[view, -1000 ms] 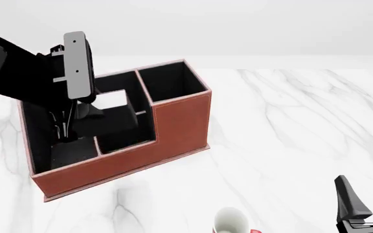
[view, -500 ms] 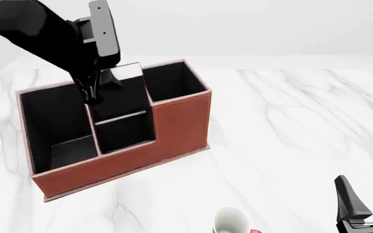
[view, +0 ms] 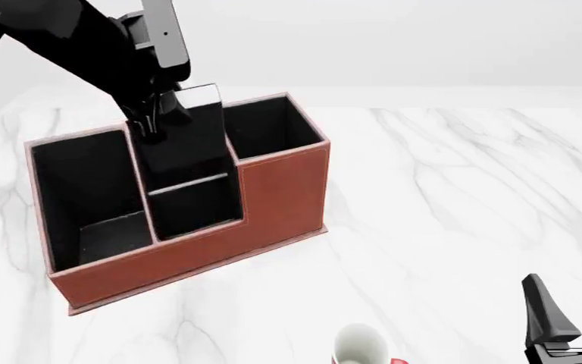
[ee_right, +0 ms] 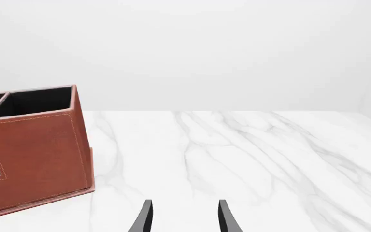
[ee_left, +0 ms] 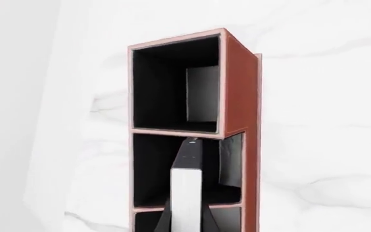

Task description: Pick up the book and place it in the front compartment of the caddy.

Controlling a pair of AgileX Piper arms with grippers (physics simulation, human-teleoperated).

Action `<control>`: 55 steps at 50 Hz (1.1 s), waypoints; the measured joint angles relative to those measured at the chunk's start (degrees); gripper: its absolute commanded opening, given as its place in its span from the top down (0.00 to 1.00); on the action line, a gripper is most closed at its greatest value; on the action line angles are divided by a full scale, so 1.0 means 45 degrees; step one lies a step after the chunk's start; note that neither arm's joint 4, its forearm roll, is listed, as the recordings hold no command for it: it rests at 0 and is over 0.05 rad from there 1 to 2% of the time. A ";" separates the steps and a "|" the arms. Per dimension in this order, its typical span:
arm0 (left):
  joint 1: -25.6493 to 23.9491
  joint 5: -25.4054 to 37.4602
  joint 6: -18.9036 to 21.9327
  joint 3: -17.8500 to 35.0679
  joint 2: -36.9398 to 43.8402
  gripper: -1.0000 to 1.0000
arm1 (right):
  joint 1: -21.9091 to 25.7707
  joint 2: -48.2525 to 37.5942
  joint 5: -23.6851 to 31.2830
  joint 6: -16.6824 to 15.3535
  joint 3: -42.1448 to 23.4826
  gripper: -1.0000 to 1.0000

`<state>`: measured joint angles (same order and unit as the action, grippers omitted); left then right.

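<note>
Gripping book point(view: 195, 125) | left fingers point(view: 149, 125) clamped, above caddy point(view: 270, 197) | right fingers point(ee_right: 182, 217) apart

Front cam is sitting high behind the arms, looking fwd and down over the whole marble table point(view: 453, 189). Left wrist cam is hovering close above the caddy point(ee_left: 237, 96), peering down into its cells. Right wrist cam is sitting above the caddy's height, looking fwd and down across the table. All 3 views are sharing the caddy point(view: 270, 197) point(ee_right: 37, 154).
</note>
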<state>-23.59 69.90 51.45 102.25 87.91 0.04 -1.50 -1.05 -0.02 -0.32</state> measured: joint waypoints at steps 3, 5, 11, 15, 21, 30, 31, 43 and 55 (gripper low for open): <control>0.0126 0.0000 0.0009 0.0140 0.0115 1.00 | 0.0000 0.0000 0.0000 0.0000 0.0000 0.00; 0.0220 0.0000 0.0020 0.0226 0.0186 1.00 | 0.0000 -0.0001 0.0000 0.0000 0.0000 0.00; 0.0446 0.0000 0.0040 0.0457 0.0372 1.00 | 0.0000 -0.0001 -0.0001 0.0000 0.0000 0.00; 0.0530 0.0000 0.0025 0.0618 0.0487 1.00 | 0.0000 -0.0002 -0.0001 -0.0001 0.0000 0.00; 0.0603 0.0000 -0.0044 0.0869 0.0656 1.00 | 0.0000 -0.0002 -0.0001 -0.0001 0.0000 0.00; 0.0757 0.0000 -0.0035 0.1187 0.0890 1.00 | 0.0000 -0.0002 -0.0001 -0.0001 0.0000 0.00; 0.0779 0.0000 -0.0034 0.1212 0.0918 1.00 | 0.0000 -0.0002 -0.0001 -0.0001 0.0000 0.00; 0.0908 -0.0051 -0.0075 0.1311 0.1129 1.00 | 0.0000 0.0000 0.0000 -0.0001 0.0000 0.00; 0.0849 -0.0349 -0.0171 0.0976 0.1149 1.00 | 0.0000 -0.0001 0.0000 -0.0002 0.0000 0.00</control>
<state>-19.77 68.33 50.68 106.64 93.08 0.04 -1.51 -1.06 -0.03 -0.32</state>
